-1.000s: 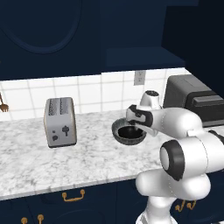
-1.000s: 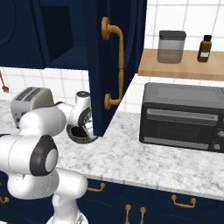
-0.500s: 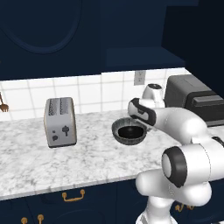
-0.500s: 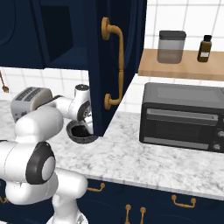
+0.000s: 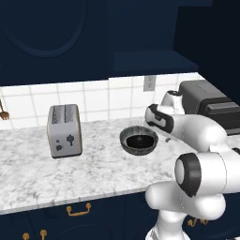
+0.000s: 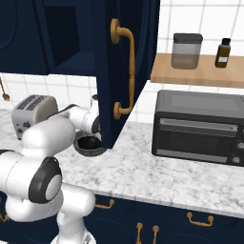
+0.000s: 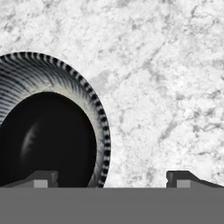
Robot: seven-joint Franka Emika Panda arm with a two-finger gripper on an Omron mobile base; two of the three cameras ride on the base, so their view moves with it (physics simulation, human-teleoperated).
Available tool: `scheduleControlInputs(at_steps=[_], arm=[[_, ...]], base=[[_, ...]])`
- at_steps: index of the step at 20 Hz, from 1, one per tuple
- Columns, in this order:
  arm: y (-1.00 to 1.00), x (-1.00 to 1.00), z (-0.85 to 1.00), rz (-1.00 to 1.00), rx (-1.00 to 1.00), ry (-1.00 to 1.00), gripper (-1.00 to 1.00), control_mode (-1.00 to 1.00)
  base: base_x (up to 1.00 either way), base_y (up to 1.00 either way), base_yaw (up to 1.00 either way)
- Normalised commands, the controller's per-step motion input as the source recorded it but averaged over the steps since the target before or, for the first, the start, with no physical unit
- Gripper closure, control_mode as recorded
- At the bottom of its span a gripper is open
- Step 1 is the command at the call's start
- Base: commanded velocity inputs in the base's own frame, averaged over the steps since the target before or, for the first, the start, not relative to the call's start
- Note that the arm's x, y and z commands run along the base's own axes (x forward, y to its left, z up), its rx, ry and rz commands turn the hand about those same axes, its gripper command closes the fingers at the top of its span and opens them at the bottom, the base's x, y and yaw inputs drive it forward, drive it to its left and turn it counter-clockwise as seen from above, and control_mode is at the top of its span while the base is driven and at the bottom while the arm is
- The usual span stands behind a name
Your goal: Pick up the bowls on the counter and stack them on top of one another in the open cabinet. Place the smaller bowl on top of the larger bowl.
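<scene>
Presently, left to right on the counter (image 5: 103, 173): toaster (image 5: 64, 130), then larger bowl (image 5: 138, 140) w/ smaller bowl (image 5: 140, 141) nested inside it, then gripper (image 7: 112, 178), toaster oven (image 6: 200, 126) beyond. Hand view: jaws spread wide, nothing btwn them; left fingertip (image 7: 41, 178) over black inside of bowls, right tip over bare marble. Both bowls on counter, below open cabinet (image 5: 150, 60).
</scene>
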Motion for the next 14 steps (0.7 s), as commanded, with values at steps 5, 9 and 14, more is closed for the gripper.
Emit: scheduleControlInputs(at_steps=[5, 9, 14], arm=[[0.00, 0.03, -0.40, 0.10, 0.00, 0.03, -1.00, -1.00], [0.13, 0.27, -0.36, 0.06, -0.01, 0.05, -1.00, -1.00], [0.09, 0.24, -0.28, 0.02, 0.00, 0.08, -1.00, -1.00]], base=[[0.00, 0.00, 0.00], [0.00, 0.00, 0.00], [0.00, 0.00, 0.00]])
